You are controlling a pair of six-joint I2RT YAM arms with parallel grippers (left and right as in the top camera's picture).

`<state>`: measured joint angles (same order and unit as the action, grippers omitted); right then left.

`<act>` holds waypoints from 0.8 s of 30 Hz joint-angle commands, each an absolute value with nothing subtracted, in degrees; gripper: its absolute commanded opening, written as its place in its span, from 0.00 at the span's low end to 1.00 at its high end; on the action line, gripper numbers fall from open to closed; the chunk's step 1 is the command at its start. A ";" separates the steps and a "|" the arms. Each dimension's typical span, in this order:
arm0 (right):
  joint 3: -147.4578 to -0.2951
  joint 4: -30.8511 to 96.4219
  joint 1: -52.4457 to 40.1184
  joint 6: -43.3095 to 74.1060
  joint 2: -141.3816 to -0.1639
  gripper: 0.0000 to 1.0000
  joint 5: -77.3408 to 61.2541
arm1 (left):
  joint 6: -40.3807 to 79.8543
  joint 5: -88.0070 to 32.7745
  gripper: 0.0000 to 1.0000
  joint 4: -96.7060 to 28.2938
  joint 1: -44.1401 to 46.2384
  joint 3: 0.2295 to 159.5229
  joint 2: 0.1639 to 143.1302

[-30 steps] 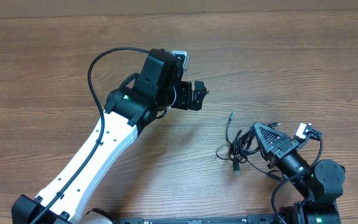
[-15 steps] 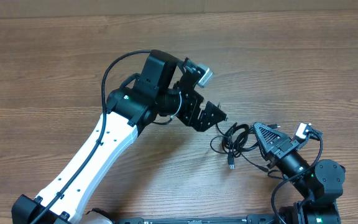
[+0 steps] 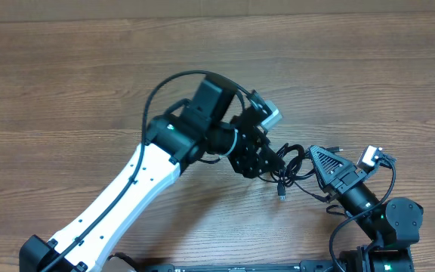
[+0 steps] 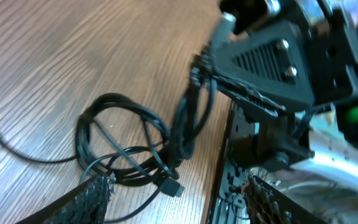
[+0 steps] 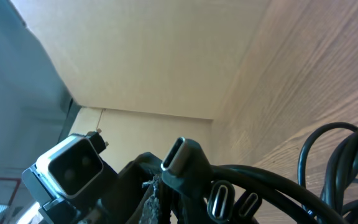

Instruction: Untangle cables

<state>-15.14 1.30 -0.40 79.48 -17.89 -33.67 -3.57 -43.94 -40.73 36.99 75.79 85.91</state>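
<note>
The cables [image 3: 289, 170] are thin black cords bunched in a tangle hanging from my right gripper above the wooden table, with one plug [image 3: 282, 196] trailing toward the front. My right gripper [image 3: 314, 159] is shut on one side of the bundle; in the right wrist view [image 5: 185, 193] three plug ends [image 5: 219, 196] stick out past its fingers. My left gripper [image 3: 269, 171] is open right at the tangle's left edge. In the left wrist view its two fingers [image 4: 179, 208] straddle the loops [image 4: 123, 143] and a loose plug [image 4: 173, 186], touching nothing that I can see.
The right arm's body [image 4: 278, 56] looms close in front of the left wrist camera. The table's front edge [image 4: 219, 180] runs some way in front of the tangle. The left arm's own thick black wire [image 3: 172, 83] arcs above its wrist.
My left arm has swung right and toward the front, bringing its gripper from well clear of the cables to their left edge. The tangle has bunched up and shifted slightly. The right gripper has stayed put.
</note>
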 commanded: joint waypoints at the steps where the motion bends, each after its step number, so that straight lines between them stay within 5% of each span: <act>1: -16.58 0.23 -0.25 79.53 -17.39 0.04 -34.44 | -9.26 -43.59 0.70 -40.66 38.89 76.86 87.00; 24: -16.58 -5.98 -0.25 84.27 -17.39 0.04 -38.79 | -10.37 -44.58 0.55 -39.99 41.63 75.16 89.78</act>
<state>-15.14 -4.99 -0.40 83.37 -17.89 -37.76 -8.43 -41.91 -40.51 40.49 75.68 88.55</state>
